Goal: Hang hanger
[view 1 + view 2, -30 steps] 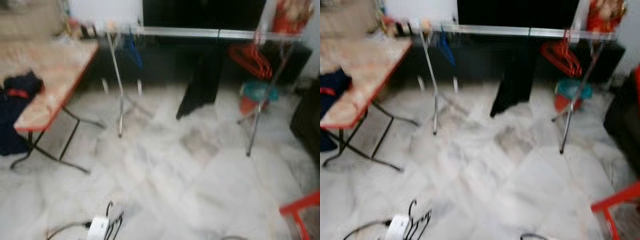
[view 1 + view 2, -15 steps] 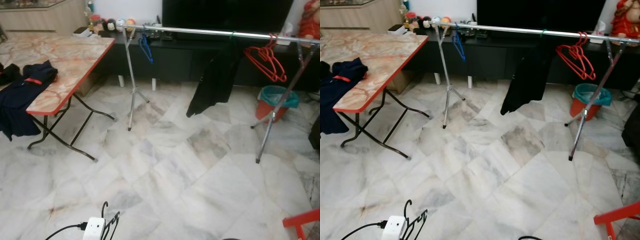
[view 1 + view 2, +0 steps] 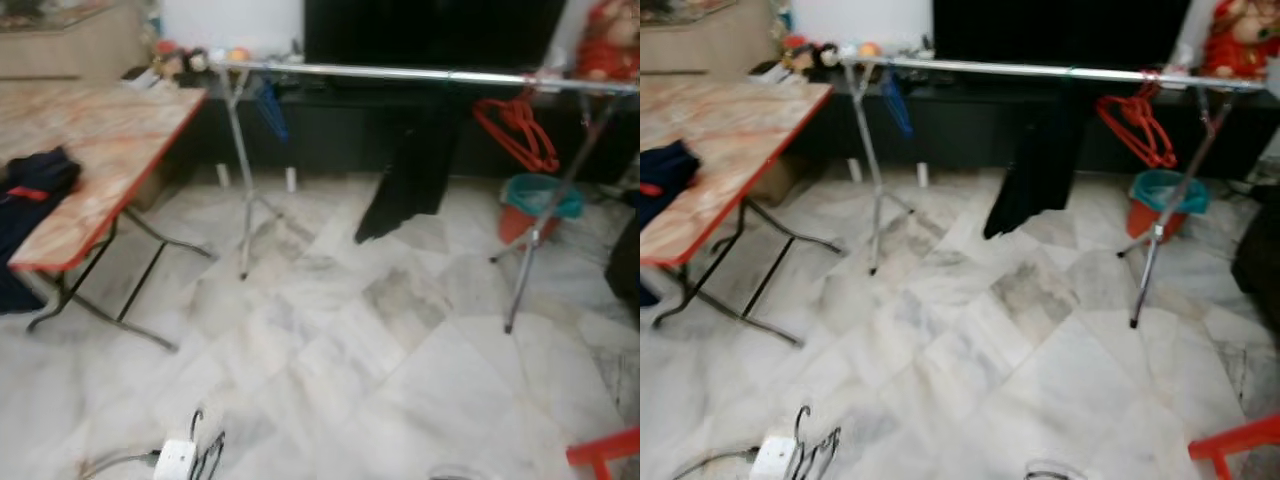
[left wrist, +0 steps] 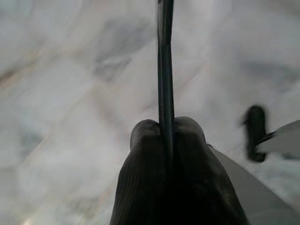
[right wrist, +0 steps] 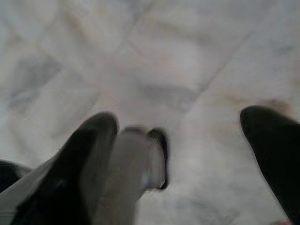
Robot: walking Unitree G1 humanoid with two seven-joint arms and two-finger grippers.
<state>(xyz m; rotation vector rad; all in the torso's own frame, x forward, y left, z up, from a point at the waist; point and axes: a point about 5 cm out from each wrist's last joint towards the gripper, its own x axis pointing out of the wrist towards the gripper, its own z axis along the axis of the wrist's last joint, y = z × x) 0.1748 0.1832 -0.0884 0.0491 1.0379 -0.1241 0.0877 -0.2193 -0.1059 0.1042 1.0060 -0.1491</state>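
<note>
My left gripper (image 4: 166,129) is shut on a thin dark bar of a black hanger (image 4: 165,70), which runs straight out between the fingers above the marble floor. In the eye views the hanger's hook (image 3: 205,445) shows at the bottom left, beside a white box with a cable (image 3: 175,460). My right gripper (image 5: 183,136) is open over the floor, nothing between its fingers (image 5: 89,154). Ahead stands a long silver clothes rail (image 3: 420,73) on tripod legs. On it hang a blue hanger (image 3: 268,105), a black garment (image 3: 405,180) and a bunch of red hangers (image 3: 520,130).
A folding table (image 3: 110,120) with a marble-pattern top and red edge stands at the left, dark clothes (image 3: 30,190) draped over it. A teal and red bucket (image 3: 540,205) sits behind the rail's right leg. A red frame corner (image 3: 605,455) juts in at bottom right.
The whole picture has shifted and blurred, so the camera is moving. The rail, table and clothes keep their places relative to each other.
</note>
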